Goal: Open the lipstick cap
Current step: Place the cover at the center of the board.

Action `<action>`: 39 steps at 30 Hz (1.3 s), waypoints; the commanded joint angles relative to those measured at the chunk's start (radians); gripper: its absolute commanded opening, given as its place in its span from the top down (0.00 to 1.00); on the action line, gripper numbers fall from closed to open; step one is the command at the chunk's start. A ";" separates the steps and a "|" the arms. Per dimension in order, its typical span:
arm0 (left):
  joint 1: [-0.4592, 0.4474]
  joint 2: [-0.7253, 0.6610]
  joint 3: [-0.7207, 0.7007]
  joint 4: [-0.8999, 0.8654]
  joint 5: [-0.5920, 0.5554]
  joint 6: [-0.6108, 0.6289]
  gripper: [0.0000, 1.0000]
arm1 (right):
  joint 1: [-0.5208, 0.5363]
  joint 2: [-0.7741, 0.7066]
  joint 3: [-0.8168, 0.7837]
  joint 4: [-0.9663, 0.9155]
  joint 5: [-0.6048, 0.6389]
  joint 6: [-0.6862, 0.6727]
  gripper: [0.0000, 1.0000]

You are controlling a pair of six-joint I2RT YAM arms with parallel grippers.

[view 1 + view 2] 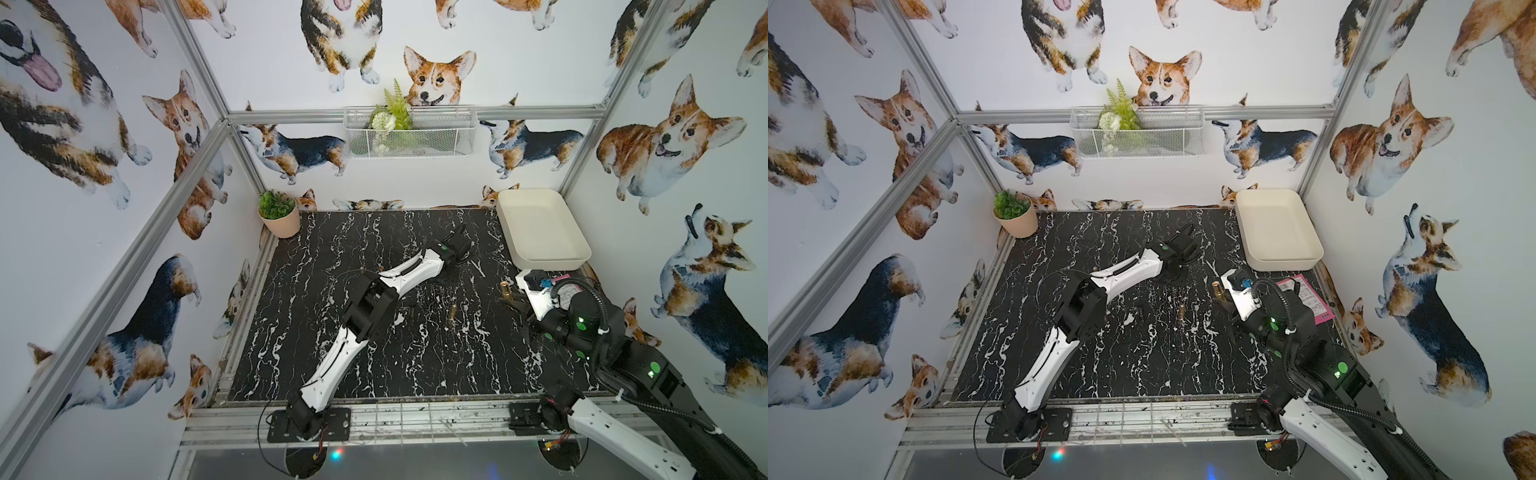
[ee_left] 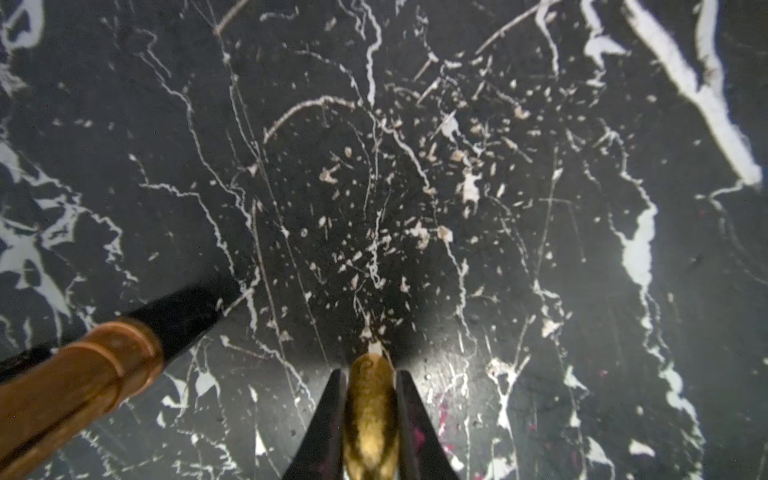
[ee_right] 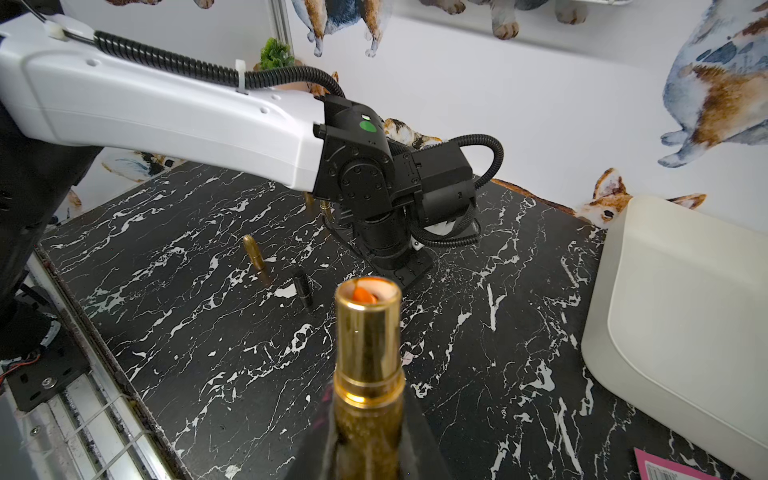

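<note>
Gold lipstick point(image 3: 368, 332) is uncapped, with the orange bullet visible in the open top. Right hand point(image 3: 368, 419) is clamped on its glittery lower body and holds it tilted over the right side of the bench point(image 1: 374, 353), just in front of the cream tray point(image 1: 540, 224). Left hand point(image 2: 370, 374) is pinched shut on the glittery gold cap point(image 2: 370, 419), tip down at the marble mid-bench. Can't tell if the tip touches. Cap and lipstick are well apart. Between the two hands, a second gold tube point(image 1: 451, 312) stands capped on the bench, with a small black cylinder point(image 1: 411, 309) just beside it. Pink paper point(image 1: 1308, 299) lies under the right arm near the tray.
</note>
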 commanded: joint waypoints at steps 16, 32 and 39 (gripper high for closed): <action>-0.008 -0.008 -0.025 0.009 -0.032 -0.019 0.73 | 0.000 -0.001 -0.011 0.025 0.023 -0.016 1.00; -0.011 -0.035 0.026 -0.040 -0.057 -0.011 0.61 | 0.000 -0.005 -0.013 0.030 0.023 -0.016 1.00; -0.013 -0.085 0.114 -0.107 -0.014 0.000 0.51 | -0.001 -0.005 -0.016 0.038 0.024 -0.017 1.00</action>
